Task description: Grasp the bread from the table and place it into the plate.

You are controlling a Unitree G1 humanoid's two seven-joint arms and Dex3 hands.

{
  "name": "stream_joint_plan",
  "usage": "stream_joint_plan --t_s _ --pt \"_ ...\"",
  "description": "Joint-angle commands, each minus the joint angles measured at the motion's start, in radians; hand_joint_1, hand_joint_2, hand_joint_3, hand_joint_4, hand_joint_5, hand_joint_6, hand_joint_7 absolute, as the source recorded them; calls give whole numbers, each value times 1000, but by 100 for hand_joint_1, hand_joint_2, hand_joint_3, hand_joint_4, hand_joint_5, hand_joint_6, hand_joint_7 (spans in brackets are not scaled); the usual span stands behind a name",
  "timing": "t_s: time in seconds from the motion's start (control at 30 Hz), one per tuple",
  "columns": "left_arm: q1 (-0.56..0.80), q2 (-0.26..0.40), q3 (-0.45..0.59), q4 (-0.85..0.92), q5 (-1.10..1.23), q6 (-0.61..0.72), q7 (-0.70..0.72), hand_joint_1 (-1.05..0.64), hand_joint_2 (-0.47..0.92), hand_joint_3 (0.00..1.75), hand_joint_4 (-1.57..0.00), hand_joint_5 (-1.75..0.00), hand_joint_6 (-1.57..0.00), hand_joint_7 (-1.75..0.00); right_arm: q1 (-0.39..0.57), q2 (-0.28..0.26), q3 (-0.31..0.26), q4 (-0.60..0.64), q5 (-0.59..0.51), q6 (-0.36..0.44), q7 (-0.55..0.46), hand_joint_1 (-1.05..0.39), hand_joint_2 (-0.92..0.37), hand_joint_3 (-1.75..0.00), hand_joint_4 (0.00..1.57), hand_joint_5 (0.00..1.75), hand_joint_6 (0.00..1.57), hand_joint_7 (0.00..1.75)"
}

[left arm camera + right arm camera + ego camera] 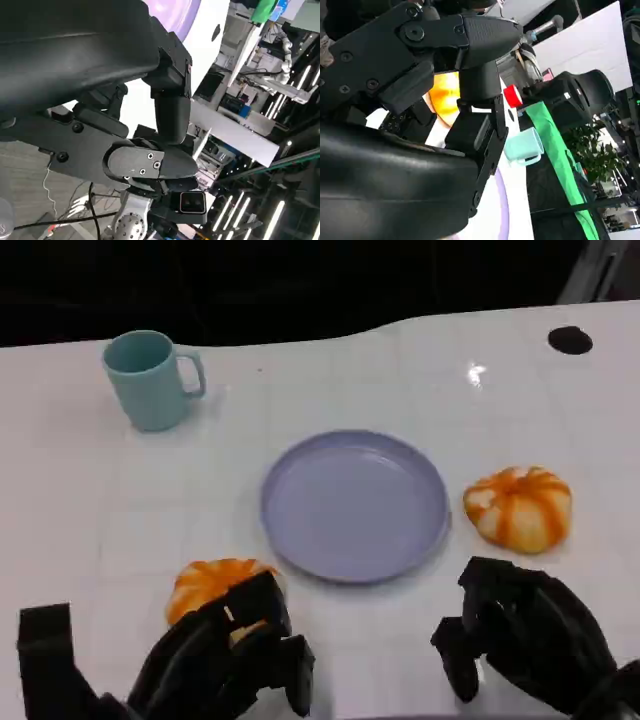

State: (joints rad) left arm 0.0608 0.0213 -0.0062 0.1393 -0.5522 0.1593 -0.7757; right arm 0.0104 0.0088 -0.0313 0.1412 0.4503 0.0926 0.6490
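The robot's black left hand [225, 660] curls its fingers [262, 612] over, not yet around, the near round orange-and-white bread roll [207, 583] by the table's [80, 510] front edge, so closing now could nudge it across the table beside the round lilac plate [355, 505].

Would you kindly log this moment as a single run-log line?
left hand: over near bread, grasp unclear | right hand: holds nothing | plate: empty | far bread: right of plate

A lab or workshop: equipment racks [235, 105], ceiling strip lights [295, 85], white test table [90, 500].
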Motion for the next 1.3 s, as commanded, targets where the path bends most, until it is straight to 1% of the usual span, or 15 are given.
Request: stream_joint_plan --t_s 0.03,0.4,0.93,1.07,1.3 --pt "6 13 3 -9 4 0 -7 -64 92 28 -75 -175 -46 -175 -4 -12 -9 2 13 10 2 -99 -60 -57 124 152 110 133" --pt "8 13 5 -15 -1 15 -3 -64 92 27 -75 -175 -47 -175 -1 -15 -5 -5 6 12 -1 -99 -61 -57 124 153 110 133" --pt "4 9 11 -8 -4 0 -14 -64 92 28 -75 -175 -46 -175 4 -15 -6 -14 11 23 0 -97 -60 -59 124 152 110 133" --pt "4 3 17 -13 -6 4 -1 -65 92 27 -75 -175 -47 -172 0 -15 -7 -7 8 11 5 -97 -61 -59 124 152 109 133" --pt "2 -1 27 -17 -3 -26 -10 -65 92 31 -74 -175 -46 -170 0 -18 -7 -8 9 12 8 -98 -61 -58 123 153 109 134"
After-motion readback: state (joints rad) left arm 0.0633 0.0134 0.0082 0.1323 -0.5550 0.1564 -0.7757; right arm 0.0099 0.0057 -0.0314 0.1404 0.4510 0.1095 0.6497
